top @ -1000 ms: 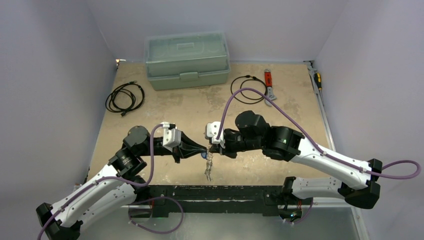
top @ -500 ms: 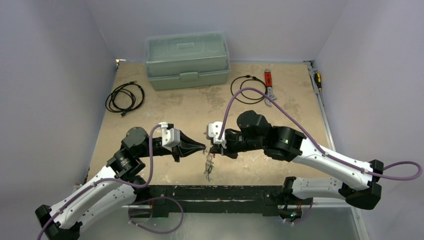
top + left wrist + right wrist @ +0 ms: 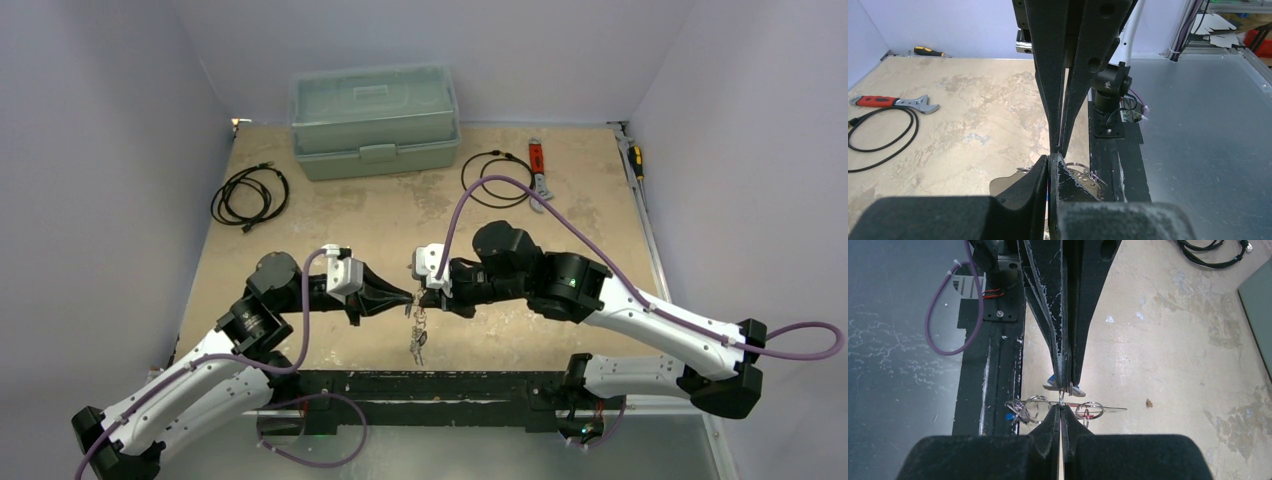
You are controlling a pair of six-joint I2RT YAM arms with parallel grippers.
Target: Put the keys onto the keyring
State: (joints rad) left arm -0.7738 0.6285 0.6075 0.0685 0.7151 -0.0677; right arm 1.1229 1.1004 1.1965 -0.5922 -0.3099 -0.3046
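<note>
My left gripper [image 3: 408,296] and right gripper [image 3: 424,297] meet tip to tip above the table's near edge. In the right wrist view my right gripper [image 3: 1060,407] is shut on the keyring [image 3: 1108,408], a thin silver wire running sideways past its tips. Small rings [image 3: 1037,407] and keys with red and blue heads hang on that wire. The left fingers [image 3: 1075,315] come in from above, pinched on a blue-headed key [image 3: 1075,389]. In the top view the keys [image 3: 417,340] dangle in a bunch below both tips. In the left wrist view my left gripper [image 3: 1053,157] is shut, and its pinch is hidden.
A green toolbox [image 3: 375,120] stands at the back. Coiled black cables lie at the left [image 3: 250,195] and back right [image 3: 495,180], beside a red-handled wrench [image 3: 538,165]. A screwdriver [image 3: 636,160] lies by the right wall. The black mounting rail [image 3: 450,385] runs just below the keys.
The left gripper drew back a little, then came in again until its tip touches the right gripper's tip. The hanging keys swung slightly. The right arm barely moved.
</note>
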